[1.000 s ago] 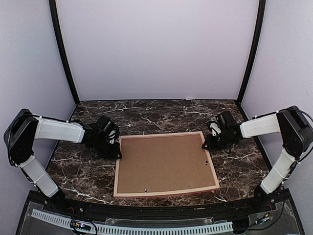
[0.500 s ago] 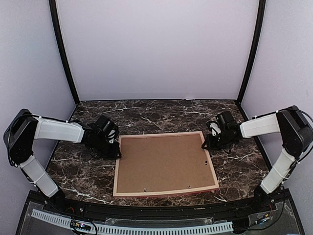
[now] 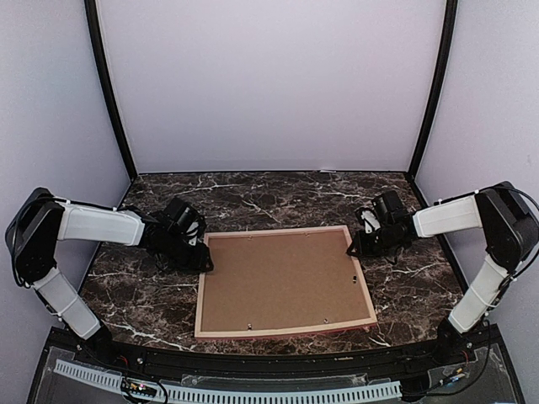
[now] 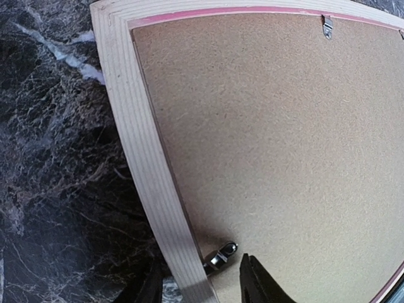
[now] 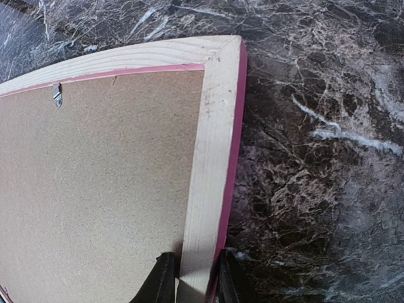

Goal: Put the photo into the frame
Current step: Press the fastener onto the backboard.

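Frame (image 3: 286,328) lies face down on the table (image 3: 253,198), backing board (image 3: 282,282) seated inside its rails; photo not visible, presumably beneath that board; my right pincer (image 5: 196,281) clamps the frame's right rail near its far corner; my left pincer (image 4: 201,284) stands open astride the left rail, beside a turn clip (image 4: 221,257); judged step: closing up; next, a fine fingertip push on the clips.

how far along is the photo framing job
Done: the board sits in the face-down frame; no photo shows, maybe beneath it. In hand: right pincer clamps the right rail, left pincer straddles the left rail, open. Left: perhaps turning the clips.
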You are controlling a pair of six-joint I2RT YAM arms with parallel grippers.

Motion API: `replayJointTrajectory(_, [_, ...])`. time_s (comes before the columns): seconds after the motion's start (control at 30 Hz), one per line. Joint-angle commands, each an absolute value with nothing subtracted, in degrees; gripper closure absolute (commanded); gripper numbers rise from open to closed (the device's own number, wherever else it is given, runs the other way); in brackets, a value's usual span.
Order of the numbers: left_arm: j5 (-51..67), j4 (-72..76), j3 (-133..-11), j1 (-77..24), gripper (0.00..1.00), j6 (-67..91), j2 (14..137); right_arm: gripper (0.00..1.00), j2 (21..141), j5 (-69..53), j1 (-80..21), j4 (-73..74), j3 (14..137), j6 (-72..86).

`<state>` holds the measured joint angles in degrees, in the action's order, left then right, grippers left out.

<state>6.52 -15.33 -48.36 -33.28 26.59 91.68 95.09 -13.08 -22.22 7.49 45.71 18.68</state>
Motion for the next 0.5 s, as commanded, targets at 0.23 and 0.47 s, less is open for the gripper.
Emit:
replayJointTrajectory(0.23, [3.8,-17.5,-50.1,-33.3,0.61,23.3,93.7,0.75,97.7,-12.8,-22.7,10.8,43.7,17.7])
replayJointTrajectory(0.47, [2.9,-17.7,-50.5,-33.3,0.69,23.0,94.6,0.76,98.0,-12.9,-22.7,10.8,43.9,17.6])
